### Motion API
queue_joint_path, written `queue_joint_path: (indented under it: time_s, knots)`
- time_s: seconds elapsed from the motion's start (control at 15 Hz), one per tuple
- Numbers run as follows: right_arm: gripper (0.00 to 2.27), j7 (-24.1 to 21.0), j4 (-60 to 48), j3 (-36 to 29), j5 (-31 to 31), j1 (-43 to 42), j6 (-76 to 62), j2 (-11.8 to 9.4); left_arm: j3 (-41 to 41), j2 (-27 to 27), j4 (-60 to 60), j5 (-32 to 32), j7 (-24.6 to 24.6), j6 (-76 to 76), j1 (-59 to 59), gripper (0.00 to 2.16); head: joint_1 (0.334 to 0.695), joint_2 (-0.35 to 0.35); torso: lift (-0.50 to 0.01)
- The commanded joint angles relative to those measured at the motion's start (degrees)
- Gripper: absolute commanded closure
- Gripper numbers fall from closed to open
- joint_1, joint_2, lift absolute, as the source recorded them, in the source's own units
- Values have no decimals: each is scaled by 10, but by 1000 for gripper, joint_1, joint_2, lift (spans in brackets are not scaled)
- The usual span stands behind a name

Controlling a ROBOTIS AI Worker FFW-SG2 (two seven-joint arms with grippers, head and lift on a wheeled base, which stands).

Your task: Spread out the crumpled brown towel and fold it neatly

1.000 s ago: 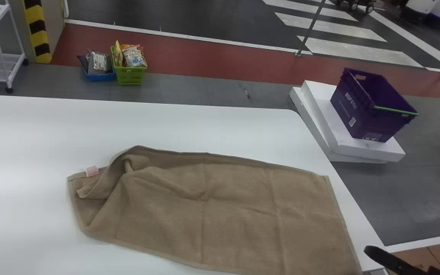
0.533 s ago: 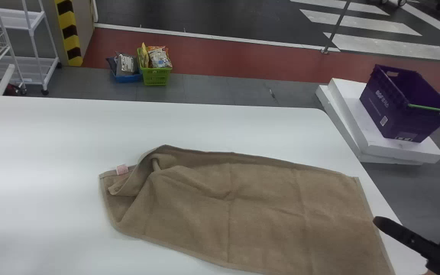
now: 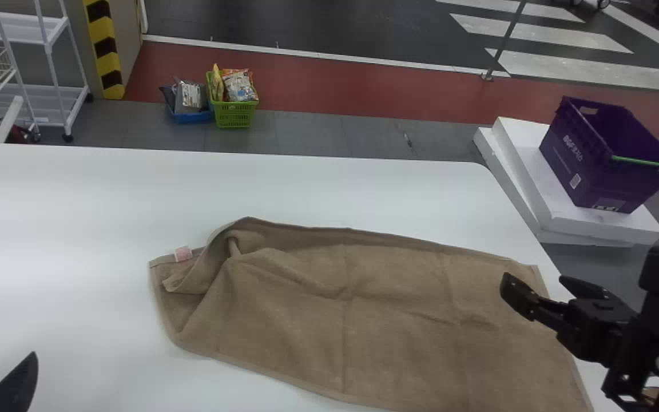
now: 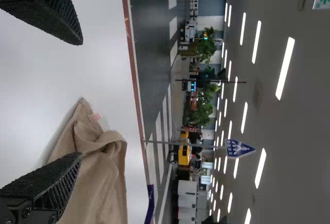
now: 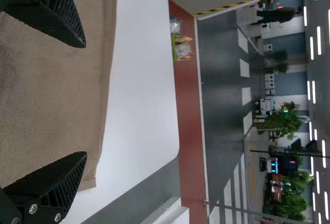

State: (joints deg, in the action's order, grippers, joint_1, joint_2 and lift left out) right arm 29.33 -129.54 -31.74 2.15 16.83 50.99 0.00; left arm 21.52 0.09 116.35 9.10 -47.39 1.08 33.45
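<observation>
- Here's the left gripper [image 3: 15, 380], over the near left part of the white bench [image 3: 106, 194], its jaws wide apart with nothing between them.
- And the right gripper [image 3: 534, 283], out over the towel's right end near the bench's right edge, jaws also spread wide and holding nothing.
- Below it, the brown towel [image 3: 398, 337], lying mostly flat, its right end alongside the bench's right edge!
- Look at its left end, though: bunched up, a flap turned over, creases running in, a pink tag [image 3: 183, 254] poking out at the far side.
- Past the bench's right edge, a purple crate [image 3: 570, 166] sits on stacked white slabs [image 3: 598, 226].
- Beyond the far edge, a green basket [image 3: 235, 117] of packets stands beside a blue basket [image 3: 192, 117] on the floor.
- Off the far left, a white rack [image 3: 26, 28] and a striped post [image 3: 102, 28].
</observation>
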Motion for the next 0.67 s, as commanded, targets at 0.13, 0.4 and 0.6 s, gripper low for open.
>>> queue_joint_path:
  time_s: [0.13, 0.4, 0.6]
  knots:
    - [60, 4, 4, 8, 37, -46, 98, 1, 2, -2, -1, -1, -2, -10, -8, 29, 695, -236, -128]
    - [60, 6, 58, 26, 29, -50, 33, 1, -26, -2, -7, -34, 16, -70, -64, 29, 695, -225, -128]
    - [60, 2, 74, 33, 32, -53, 21, 1, -63, -2, -6, -62, 23, -148, -102, 56, 695, -223, -128]
